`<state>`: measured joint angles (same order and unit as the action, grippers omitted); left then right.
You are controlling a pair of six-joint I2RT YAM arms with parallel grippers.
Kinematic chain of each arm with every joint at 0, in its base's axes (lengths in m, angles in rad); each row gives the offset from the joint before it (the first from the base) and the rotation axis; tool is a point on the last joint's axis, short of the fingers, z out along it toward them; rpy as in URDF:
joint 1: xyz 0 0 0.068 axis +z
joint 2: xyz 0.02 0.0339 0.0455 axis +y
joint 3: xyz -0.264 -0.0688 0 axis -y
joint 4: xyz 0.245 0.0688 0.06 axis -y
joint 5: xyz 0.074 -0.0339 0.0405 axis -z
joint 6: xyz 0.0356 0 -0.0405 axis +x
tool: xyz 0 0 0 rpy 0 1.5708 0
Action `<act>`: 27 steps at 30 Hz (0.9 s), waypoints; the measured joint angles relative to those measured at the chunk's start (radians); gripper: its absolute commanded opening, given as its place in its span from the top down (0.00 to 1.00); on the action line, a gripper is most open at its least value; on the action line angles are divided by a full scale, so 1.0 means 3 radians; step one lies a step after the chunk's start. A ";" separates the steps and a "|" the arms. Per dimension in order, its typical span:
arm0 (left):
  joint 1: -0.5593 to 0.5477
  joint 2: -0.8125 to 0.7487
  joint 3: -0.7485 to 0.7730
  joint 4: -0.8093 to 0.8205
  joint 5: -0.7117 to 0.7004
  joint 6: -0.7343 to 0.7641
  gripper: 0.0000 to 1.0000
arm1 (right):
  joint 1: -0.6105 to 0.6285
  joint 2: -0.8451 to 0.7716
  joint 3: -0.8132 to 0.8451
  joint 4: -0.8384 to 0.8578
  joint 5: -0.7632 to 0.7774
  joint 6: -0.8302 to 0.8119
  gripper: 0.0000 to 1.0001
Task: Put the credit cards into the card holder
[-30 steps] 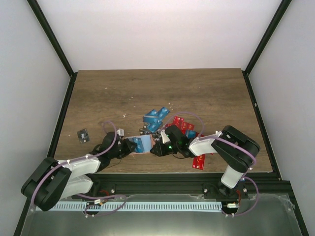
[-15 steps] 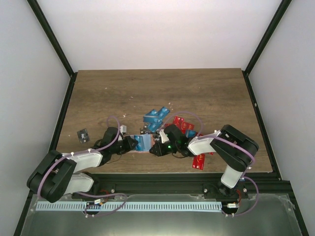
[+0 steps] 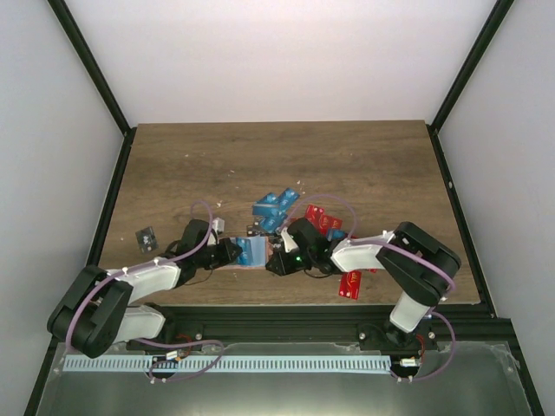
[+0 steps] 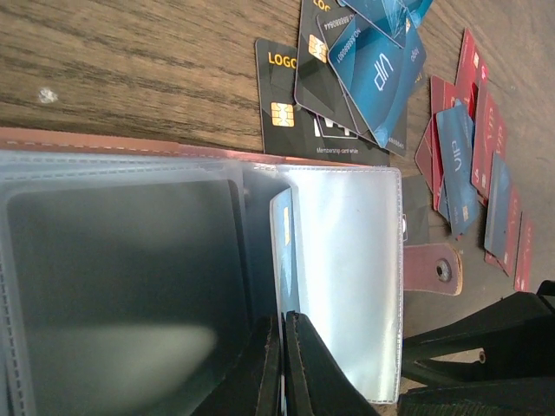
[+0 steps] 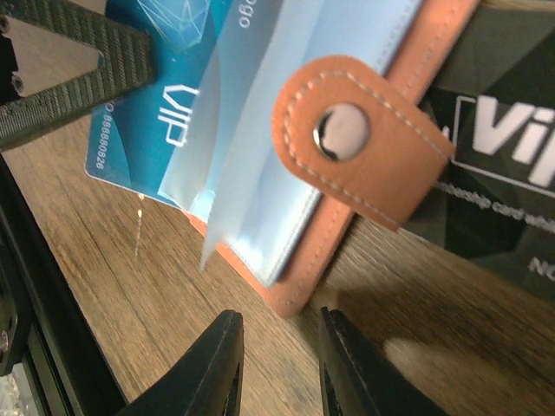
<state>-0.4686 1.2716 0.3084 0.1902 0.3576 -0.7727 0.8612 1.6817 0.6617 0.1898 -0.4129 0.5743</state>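
Observation:
The tan-orange card holder (image 3: 253, 254) lies open near the table's front edge, its clear sleeves (image 4: 347, 286) up and its snap strap (image 5: 355, 139) to the right. My left gripper (image 4: 284, 322) is shut on a blue credit card (image 4: 284, 243), held edge-on with its far end between the sleeves; in the top view the gripper (image 3: 232, 253) is at the holder's left side. My right gripper (image 5: 279, 347) is open and empty, its fingertips low over the wood just off the holder's corner (image 5: 290, 299); in the top view it (image 3: 276, 260) is at the holder's right side.
Loose blue cards (image 3: 273, 208) lie behind the holder and red cards (image 3: 321, 221) to its right, with one red card (image 3: 349, 284) near the front edge. Black cards (image 4: 286, 95) lie beside the holder. A single black card (image 3: 146, 237) lies far left.
My left arm has moved a little away from the front edge with the blue card, closer in on the holder. The right gripper has hardly moved.

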 measured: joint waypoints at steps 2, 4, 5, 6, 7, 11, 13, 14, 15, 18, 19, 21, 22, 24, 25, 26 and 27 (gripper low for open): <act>0.0006 0.0001 0.0020 -0.0037 0.0003 0.0047 0.96 | -0.0001 -0.0047 0.0000 -0.0103 0.0019 -0.0010 0.73; 0.0011 0.0003 0.0041 -0.0069 0.0010 0.0078 0.96 | -0.0001 -0.0083 0.0000 -0.0182 0.0022 -0.0019 0.73; 0.0013 0.0003 0.0046 -0.0078 0.0011 0.0090 0.96 | -0.0001 -0.0098 0.0000 -0.0217 0.0024 -0.0019 0.73; 0.0014 0.0001 0.0051 -0.0092 0.0011 0.0100 0.96 | -0.0001 -0.0112 0.0001 -0.0253 0.0027 -0.0020 0.73; 0.0014 0.0001 0.0056 -0.0100 0.0010 0.0112 0.96 | -0.0001 -0.0130 0.0011 -0.0305 0.0037 -0.0022 0.73; 0.0015 -0.0028 0.0060 -0.0141 0.0009 0.0140 0.96 | -0.0001 -0.0150 0.0088 -0.0415 0.0095 -0.0028 0.74; 0.0019 -0.0066 0.0060 -0.0172 0.0006 0.0148 0.96 | -0.0001 -0.0150 0.0150 -0.0455 0.0135 -0.0031 0.74; 0.0024 -0.0080 0.0060 -0.0188 0.0004 0.0161 0.96 | -0.0003 -0.0150 0.0175 -0.0468 0.0149 -0.0031 0.75; 0.0034 -0.0092 0.0060 -0.0203 0.0001 0.0177 0.96 | -0.0003 -0.0149 0.0207 -0.0474 0.0164 -0.0032 0.76; 0.0065 -0.0098 0.0074 -0.0243 0.0001 0.0230 0.96 | -0.0003 -0.0128 0.0308 -0.0484 0.0207 -0.0032 0.78; 0.0072 -0.0098 0.0081 -0.0249 0.0003 0.0245 0.96 | -0.0003 -0.0112 0.0345 -0.0482 0.0225 -0.0031 0.79; 0.0089 -0.0098 0.0089 -0.0252 0.0008 0.0270 0.96 | -0.0003 -0.0061 0.0403 -0.0473 0.0266 -0.0029 0.80; 0.0097 -0.0098 0.0089 -0.0253 0.0010 0.0281 0.96 | -0.0003 -0.0028 0.0425 -0.0468 0.0287 -0.0029 0.81; 0.0108 -0.0094 0.0089 -0.0247 0.0025 0.0305 0.96 | -0.0005 0.0038 0.0440 -0.0453 0.0334 -0.0018 0.82; 0.0112 -0.0086 0.0089 -0.0239 0.0037 0.0317 0.96 | -0.0006 0.0080 0.0444 -0.0453 0.0347 -0.0014 0.83; 0.0116 -0.0075 0.0089 -0.0228 0.0048 0.0323 0.96 | -0.0008 0.0132 0.0451 -0.0455 0.0369 -0.0003 0.84; 0.0121 -0.0060 0.0089 -0.0212 0.0067 0.0327 0.96 | -0.0009 0.0178 0.0456 -0.0455 0.0392 0.0004 0.85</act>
<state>-0.4324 1.2537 0.3351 0.1265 0.3779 -0.6746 0.8585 1.7351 0.7986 0.0532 -0.2955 0.5755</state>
